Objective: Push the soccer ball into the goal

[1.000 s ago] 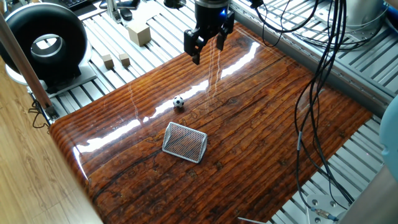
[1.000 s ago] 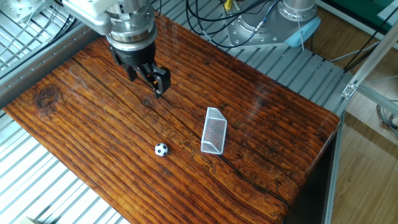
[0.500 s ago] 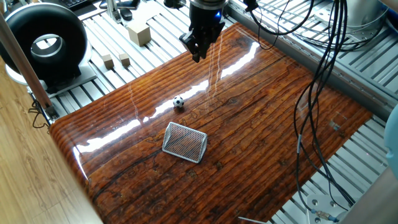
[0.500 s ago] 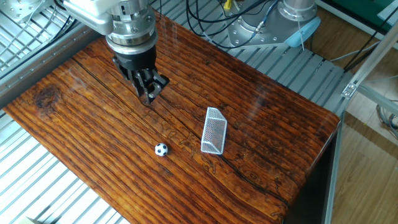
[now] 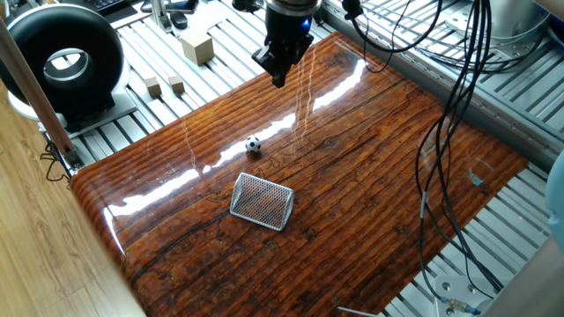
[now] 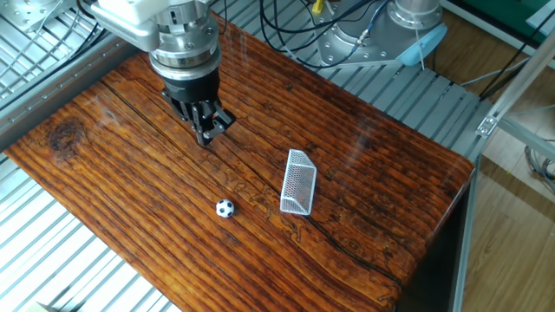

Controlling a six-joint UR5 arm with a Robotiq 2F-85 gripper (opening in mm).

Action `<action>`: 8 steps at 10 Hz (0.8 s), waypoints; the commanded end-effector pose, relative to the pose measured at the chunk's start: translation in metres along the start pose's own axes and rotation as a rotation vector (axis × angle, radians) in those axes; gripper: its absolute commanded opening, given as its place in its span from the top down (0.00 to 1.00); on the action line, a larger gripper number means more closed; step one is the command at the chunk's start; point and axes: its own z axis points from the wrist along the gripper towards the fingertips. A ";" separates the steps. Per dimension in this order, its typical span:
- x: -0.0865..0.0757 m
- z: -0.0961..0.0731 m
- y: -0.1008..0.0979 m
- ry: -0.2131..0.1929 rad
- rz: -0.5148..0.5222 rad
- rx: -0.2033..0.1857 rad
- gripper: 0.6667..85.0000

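The soccer ball [image 5: 253,145] is a tiny white ball with black patches on the wooden table top; it also shows in the other fixed view [image 6: 225,208]. The goal [image 5: 262,201] is a small silver wire-mesh frame a short way in front of the ball, also seen in the other view [image 6: 298,182]. My gripper [image 5: 279,77] hangs above the table's far edge, well behind the ball, with its fingers shut together and nothing between them. In the other view the gripper [image 6: 206,136] is up-left of the ball and the goal.
A large black ring-shaped device [image 5: 62,62] stands at the far left off the board. Small wooden cubes [image 5: 164,85] and a bigger block [image 5: 197,47] lie on the slatted surface behind. Black cables [image 5: 454,114] hang over the right side.
The gripper's fingers have closed from open to shut and it has turned about its axis. The ball and goal have not moved.
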 end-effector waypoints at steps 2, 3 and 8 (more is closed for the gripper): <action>-0.002 0.000 0.001 -0.006 0.006 -0.005 1.00; -0.002 0.000 0.002 -0.006 0.008 -0.008 1.00; -0.004 0.012 -0.004 -0.019 -0.006 0.024 1.00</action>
